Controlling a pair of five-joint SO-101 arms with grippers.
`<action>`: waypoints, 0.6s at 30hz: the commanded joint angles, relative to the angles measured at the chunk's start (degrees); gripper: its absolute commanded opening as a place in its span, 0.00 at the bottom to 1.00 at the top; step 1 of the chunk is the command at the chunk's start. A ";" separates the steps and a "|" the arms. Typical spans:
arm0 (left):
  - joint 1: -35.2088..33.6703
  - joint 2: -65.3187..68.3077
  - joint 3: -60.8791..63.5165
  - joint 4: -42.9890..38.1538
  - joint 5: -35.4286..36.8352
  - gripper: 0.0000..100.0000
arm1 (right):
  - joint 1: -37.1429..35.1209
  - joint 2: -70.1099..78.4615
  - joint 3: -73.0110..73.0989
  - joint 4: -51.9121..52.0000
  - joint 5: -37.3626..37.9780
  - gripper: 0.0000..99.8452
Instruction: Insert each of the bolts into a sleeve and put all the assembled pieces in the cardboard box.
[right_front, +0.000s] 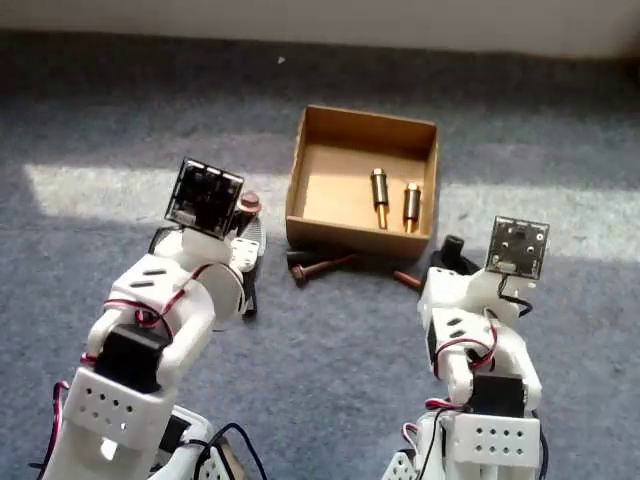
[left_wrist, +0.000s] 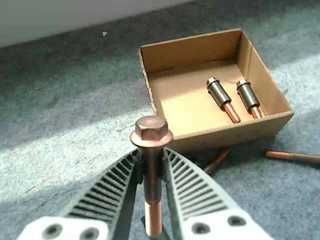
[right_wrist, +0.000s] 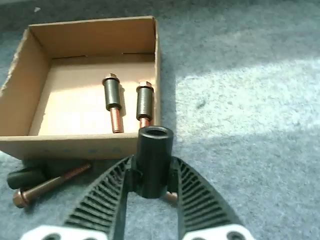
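My left gripper (left_wrist: 151, 156) is shut on a copper bolt (left_wrist: 151, 134), held upright with its hex head up, left of the cardboard box (left_wrist: 225, 131). In the high view this bolt (right_front: 248, 205) shows past the left gripper (right_front: 247, 236). My right gripper (right_wrist: 151, 165) is shut on a black sleeve (right_wrist: 152, 150), open end up, just in front of the box (right_wrist: 75, 145). Two assembled pieces (right_front: 380, 197) (right_front: 411, 205) lie side by side inside the box (right_front: 358, 238), toward its right wall. The right gripper (right_front: 452, 256) sits off the box's front right corner.
A loose bolt (right_wrist: 47, 185) and a loose black sleeve (right_wrist: 27, 175) lie on the grey carpet against the box's front wall. Another bolt (left_wrist: 292, 157) lies near the front right corner. Open carpet stretches left and right of the box.
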 joint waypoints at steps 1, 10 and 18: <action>-0.66 -8.92 3.21 -3.25 2.73 0.01 | -3.82 -3.65 -0.48 0.13 0.62 0.01; -6.99 -22.02 14.02 -11.43 4.57 0.01 | -15.96 -4.70 -0.66 -0.31 7.12 0.01; -11.91 -30.11 17.10 -15.74 12.40 0.01 | -25.71 -4.44 -0.40 -7.96 7.74 0.01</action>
